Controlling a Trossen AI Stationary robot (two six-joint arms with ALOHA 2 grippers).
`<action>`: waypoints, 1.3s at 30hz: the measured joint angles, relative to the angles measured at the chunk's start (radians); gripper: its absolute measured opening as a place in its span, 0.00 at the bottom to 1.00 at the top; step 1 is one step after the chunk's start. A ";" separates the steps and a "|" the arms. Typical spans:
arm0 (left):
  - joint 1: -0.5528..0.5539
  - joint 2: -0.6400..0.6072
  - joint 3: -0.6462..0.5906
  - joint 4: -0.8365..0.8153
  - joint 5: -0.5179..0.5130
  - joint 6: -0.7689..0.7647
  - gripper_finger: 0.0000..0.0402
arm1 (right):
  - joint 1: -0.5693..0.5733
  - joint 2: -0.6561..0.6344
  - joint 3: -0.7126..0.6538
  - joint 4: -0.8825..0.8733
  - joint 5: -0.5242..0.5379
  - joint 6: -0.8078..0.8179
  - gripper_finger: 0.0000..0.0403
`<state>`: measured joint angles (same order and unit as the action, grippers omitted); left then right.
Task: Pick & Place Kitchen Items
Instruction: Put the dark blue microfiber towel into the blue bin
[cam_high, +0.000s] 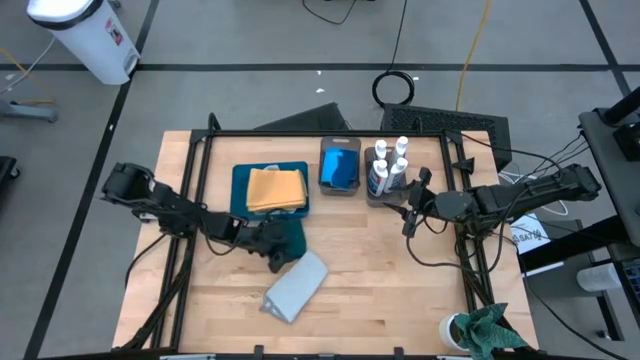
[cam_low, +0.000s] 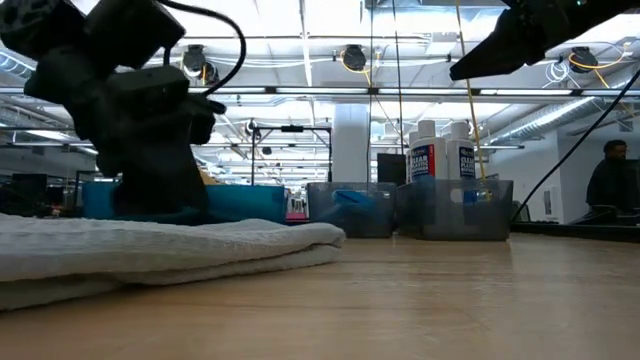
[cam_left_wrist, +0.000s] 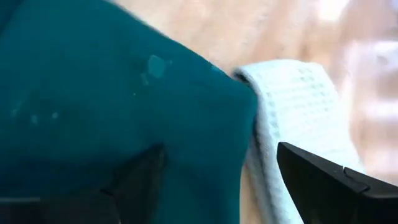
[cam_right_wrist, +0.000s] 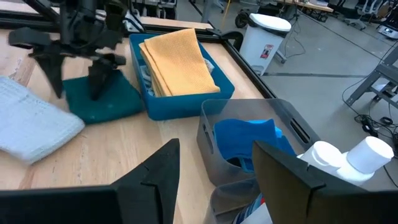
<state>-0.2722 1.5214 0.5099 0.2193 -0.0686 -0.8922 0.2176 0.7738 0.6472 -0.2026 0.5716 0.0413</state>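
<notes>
dark teal folded cloth (cam_high: 290, 238) lies on the wooden surface (cam_high: 380, 270), directly under the left tool (cam_high: 275, 250), whose fingers straddle it open, gripping nothing; right tool (cam_high: 408, 205) open, farther off.

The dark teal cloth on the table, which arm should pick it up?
Left. The left gripper is open right over the dark teal cloth, fingers straddling it, while the right gripper hangs by the bin of bottles.

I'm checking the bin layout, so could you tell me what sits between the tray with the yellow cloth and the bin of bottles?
The bin holding blue cloths sits between the tray and the bottle bin, seen in the high view.
</notes>
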 joint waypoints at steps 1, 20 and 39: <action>-0.001 0.010 -0.001 0.048 0.003 0.030 0.79 | 0.000 0.000 0.000 0.003 0.000 0.003 0.42; 0.128 0.406 0.318 0.219 0.197 0.364 0.79 | 0.000 0.003 0.000 0.041 -0.064 0.049 0.42; 0.132 0.269 0.829 -0.655 0.042 0.851 0.79 | 0.091 0.316 -0.166 0.485 -0.315 0.522 0.42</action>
<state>-0.1398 1.7905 1.3384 -0.4355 -0.0261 -0.0414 0.3084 1.0903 0.4809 0.2820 0.2564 0.5632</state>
